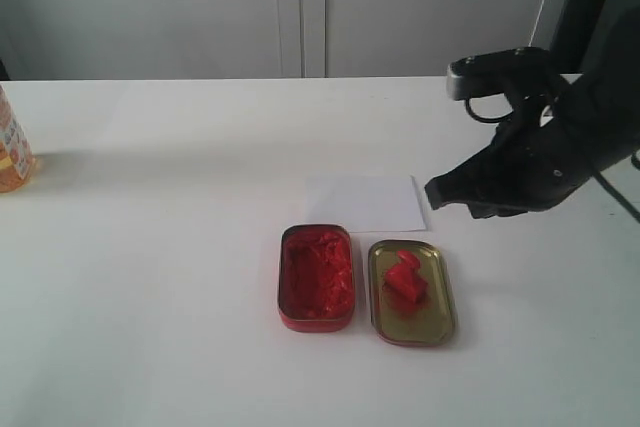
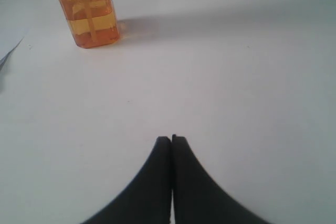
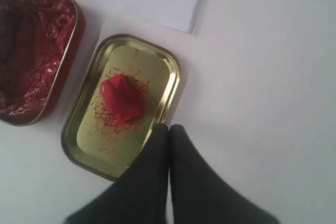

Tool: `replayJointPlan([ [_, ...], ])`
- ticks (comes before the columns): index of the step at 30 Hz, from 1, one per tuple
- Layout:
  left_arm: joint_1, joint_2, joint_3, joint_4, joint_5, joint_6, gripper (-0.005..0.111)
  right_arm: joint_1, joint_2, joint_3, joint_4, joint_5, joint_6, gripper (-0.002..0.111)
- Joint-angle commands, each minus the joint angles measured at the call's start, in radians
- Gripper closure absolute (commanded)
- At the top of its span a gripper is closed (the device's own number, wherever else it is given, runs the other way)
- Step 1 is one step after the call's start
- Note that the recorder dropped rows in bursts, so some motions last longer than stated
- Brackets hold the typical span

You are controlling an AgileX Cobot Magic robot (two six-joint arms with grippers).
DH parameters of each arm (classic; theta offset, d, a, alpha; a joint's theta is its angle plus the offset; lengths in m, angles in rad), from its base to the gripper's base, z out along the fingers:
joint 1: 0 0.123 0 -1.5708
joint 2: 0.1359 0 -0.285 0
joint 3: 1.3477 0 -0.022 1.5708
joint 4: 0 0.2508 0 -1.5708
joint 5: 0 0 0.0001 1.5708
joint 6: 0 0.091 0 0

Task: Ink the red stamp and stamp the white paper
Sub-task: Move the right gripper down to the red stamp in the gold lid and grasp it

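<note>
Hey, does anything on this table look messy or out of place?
The red stamp sits inside the gold lid rather than on the table, with red ink flecks scattered over the lid's floor around it. The paste in the red tin beside it looks churned and uneven.

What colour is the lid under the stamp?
The lid is gold with red flecks; clearest in right wrist view.

Right arm (image 1: 570, 137) extended leftward, angled down. Right gripper (image 1: 433, 194) fingers pressed together, empty. Left gripper (image 2: 171, 139) likewise closed on nothing.
</note>
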State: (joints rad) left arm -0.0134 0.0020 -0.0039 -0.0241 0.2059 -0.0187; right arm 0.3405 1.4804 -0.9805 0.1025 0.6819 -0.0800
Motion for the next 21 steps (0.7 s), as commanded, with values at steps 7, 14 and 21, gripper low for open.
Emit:
replayJointPlan([
  [7,0.001,-0.002,0.004,0.000,-0.003,-0.004,0.107,0.091,0.119,-0.103,-0.001,0.066,-0.063,0.108],
  [14,0.001,-0.002,0.004,0.000,-0.003,-0.004,0.107,0.136,0.193,-0.153,-0.001,0.083,-0.124,0.106],
  [21,0.001,-0.002,0.004,0.000,-0.003,-0.004,0.107,0.148,0.247,-0.161,-0.008,0.072,-0.156,0.083],
])
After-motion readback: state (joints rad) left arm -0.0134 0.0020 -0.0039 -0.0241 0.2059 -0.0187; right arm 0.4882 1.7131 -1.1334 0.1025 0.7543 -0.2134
